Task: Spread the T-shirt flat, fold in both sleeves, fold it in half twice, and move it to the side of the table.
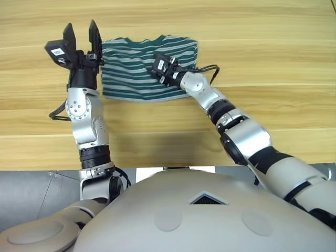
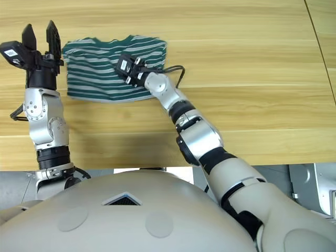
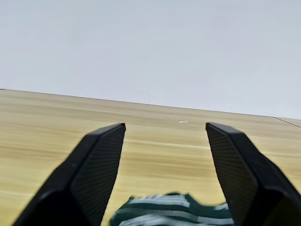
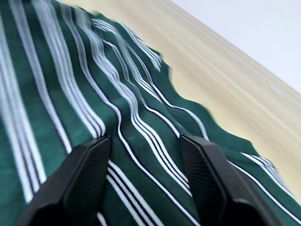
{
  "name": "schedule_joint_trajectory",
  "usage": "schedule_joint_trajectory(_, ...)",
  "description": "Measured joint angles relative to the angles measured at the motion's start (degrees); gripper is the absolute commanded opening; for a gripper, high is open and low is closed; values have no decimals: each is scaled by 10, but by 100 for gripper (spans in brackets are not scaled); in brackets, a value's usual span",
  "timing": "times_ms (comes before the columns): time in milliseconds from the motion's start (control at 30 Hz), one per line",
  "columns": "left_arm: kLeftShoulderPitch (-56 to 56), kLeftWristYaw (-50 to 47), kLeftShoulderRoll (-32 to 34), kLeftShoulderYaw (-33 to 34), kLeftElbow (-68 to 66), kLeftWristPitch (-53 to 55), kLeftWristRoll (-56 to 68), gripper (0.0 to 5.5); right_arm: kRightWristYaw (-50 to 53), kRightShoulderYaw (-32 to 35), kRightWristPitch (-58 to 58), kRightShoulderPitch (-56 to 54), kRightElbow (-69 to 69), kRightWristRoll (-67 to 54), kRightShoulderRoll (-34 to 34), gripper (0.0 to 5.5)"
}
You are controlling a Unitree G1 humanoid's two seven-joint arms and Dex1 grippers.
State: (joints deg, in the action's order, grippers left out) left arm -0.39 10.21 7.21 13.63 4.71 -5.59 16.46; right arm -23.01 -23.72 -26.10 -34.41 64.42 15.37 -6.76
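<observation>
- Right gripper (image 4: 146,143) sits open over the T-shirt (image 1: 136,68), its two fingers spread with striped cloth showing between them. You cannot tell whether the tips press the fabric or hang just above it.
- In the head views those fingers are tucked under the wrist block, so you get no clear look at them there.
- Your right forearm covers the shirt's corner at about 4 o'clock.
- In the left wrist view the shirt is cut off, with a strip of stripes low between the fingers.
- Left gripper (image 1: 81,30) is open too and holds nothing. Its fingers point toward 12 o'clock, just beside the shirt's 9 o'clock edge.
- Your right arm stretches across the table (image 1: 262,42) from 5 o'clock toward 11 o'clock. The left forearm runs straight toward 12 o'clock.
- The T-shirt lies folded into a compact rectangle, far out toward 12 o'clock.
</observation>
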Motion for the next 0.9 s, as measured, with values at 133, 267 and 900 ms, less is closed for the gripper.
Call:
schedule_joint_trajectory(133,-2,-10,8,13,44,9,9,304,-133,-31,-59,102,-157,-21,96,272)
schedule_joint_trajectory(267,-1,-20,9,13,89,25,9,304,-157,-19,-69,125,-256,-21,236,272)
schedule_joint_trajectory(900,37,-22,6,-21,139,49,-14,304,-83,125,260,130,-345,-130,197,272)
